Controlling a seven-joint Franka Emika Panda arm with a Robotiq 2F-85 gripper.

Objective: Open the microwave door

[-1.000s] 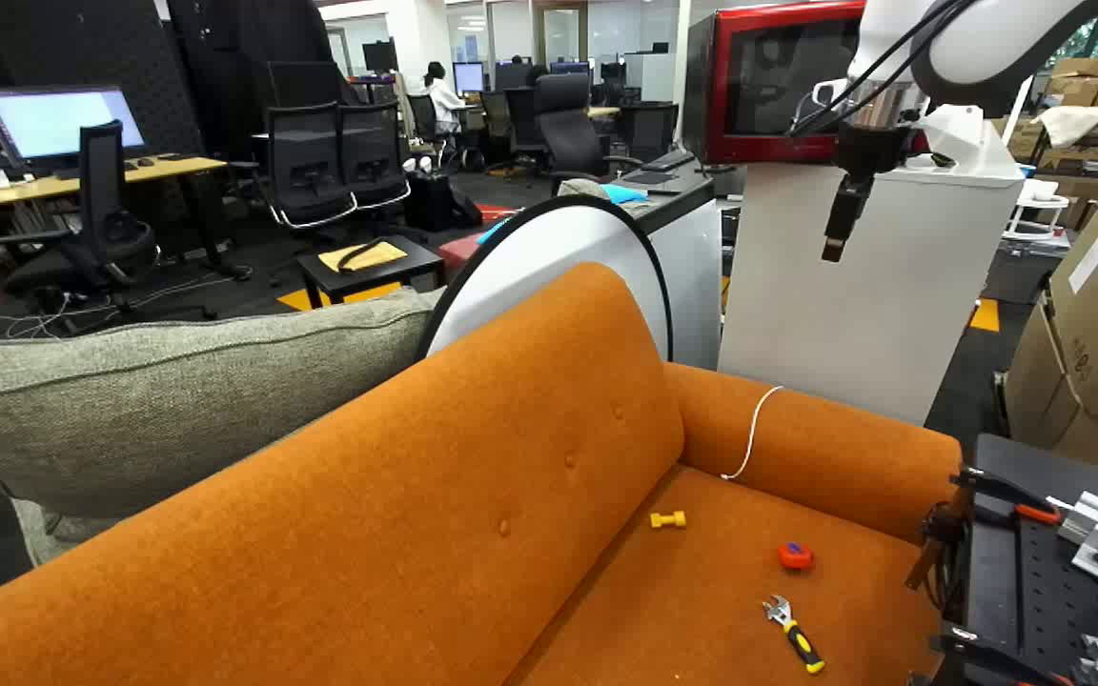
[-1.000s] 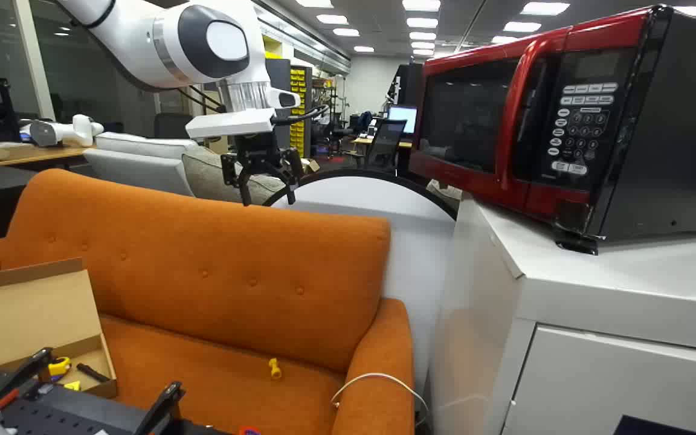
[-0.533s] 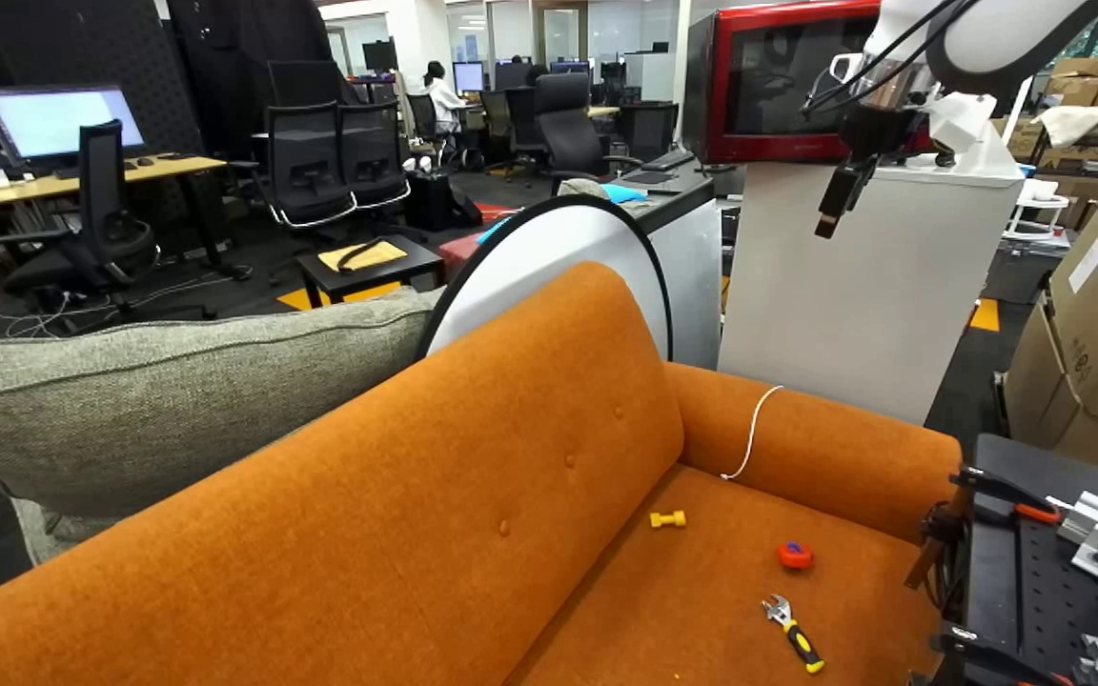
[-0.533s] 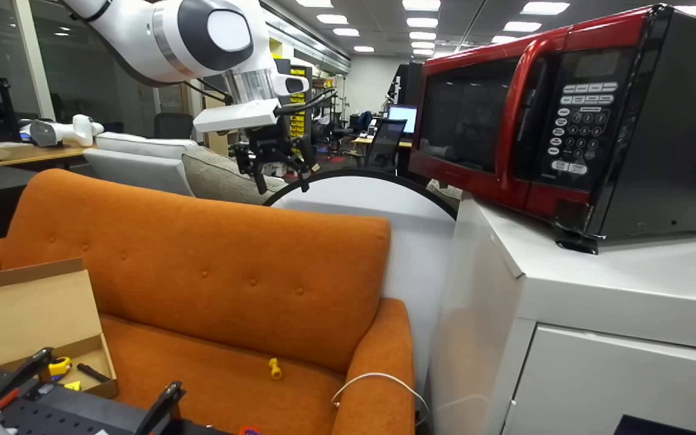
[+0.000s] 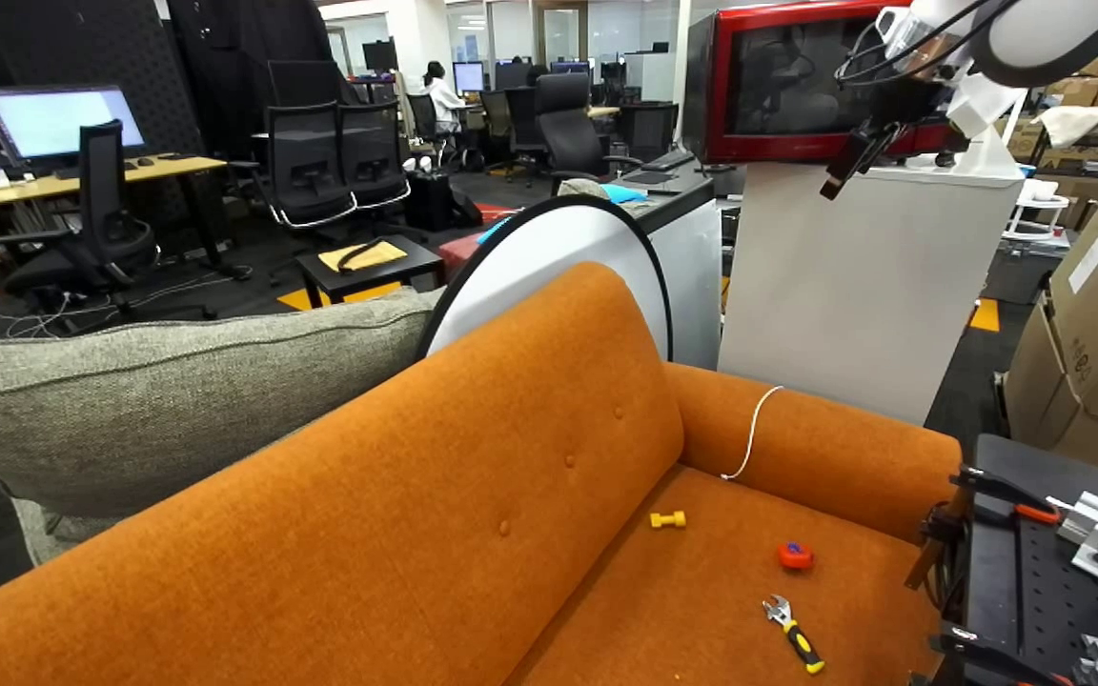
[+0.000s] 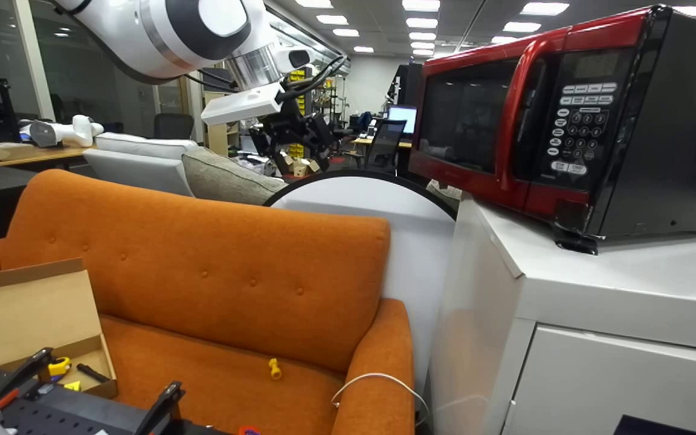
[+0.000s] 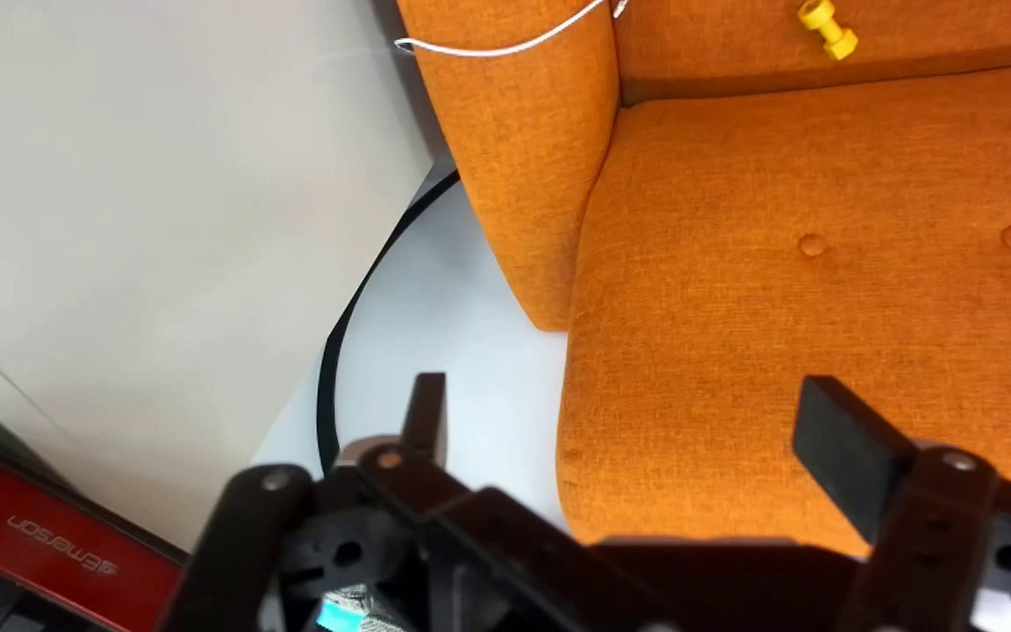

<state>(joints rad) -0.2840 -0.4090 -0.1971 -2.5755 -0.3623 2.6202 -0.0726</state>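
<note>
One microwave: red front, black side, standing on a white cabinet

Its door: red frame round a dark window, closed; a tall red handle at one edge of the window

Position: in an exterior view the microwave lies to the picture's right of the gripper — apart from it, an office chair showing through the gap, the handle on the far side of the window. In an exterior view the fingertips point down and to the picture's left, tilted, seen against the cabinet just below the door. In the wrist view a red strip of the microwave, lettered, crosses the lower left corner, outside the finger on that side

The gripper: black, on a white arm; fingers spread wide, empty — clear of door and handle. In the wrist view the couch and a white disc show between them
</note>
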